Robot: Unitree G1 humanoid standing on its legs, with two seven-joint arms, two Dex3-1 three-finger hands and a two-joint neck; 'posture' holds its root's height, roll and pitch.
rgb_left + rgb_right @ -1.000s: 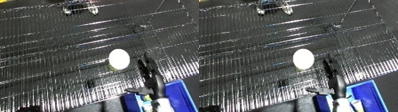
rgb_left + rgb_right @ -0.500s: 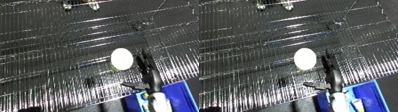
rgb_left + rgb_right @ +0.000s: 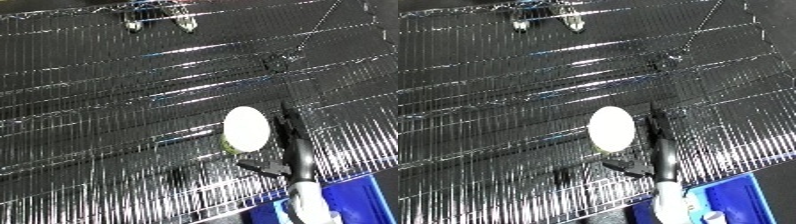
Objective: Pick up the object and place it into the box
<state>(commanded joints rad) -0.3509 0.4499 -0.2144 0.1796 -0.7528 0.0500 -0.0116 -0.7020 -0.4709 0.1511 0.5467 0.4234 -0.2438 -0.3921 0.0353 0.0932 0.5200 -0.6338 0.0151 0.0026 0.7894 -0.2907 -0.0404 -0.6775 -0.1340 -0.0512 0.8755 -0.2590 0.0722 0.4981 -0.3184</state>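
Note:
A white oval object (image 3: 246, 128) lies on the shiny wire-mesh surface (image 3: 133, 100), right of the middle. My right hand (image 3: 293, 145) rises from the lower right edge, its black fingers stretched straight along the object's right side and its thumb sticking out to the left below the object. The fingers stand close beside the object; I cannot tell whether they touch it. A blue bin (image 3: 360, 200) shows at the bottom right corner, partly behind my forearm. My left hand is out of sight.
The tips of two shiny shoes show at the top edge. A thin cable (image 3: 311, 35) runs diagonally down from the top right. The mesh stretches wide to the left of the object.
The whole picture has shifted as the camera moved. My right hand has stayed beside the object, reaching a little further along its right side.

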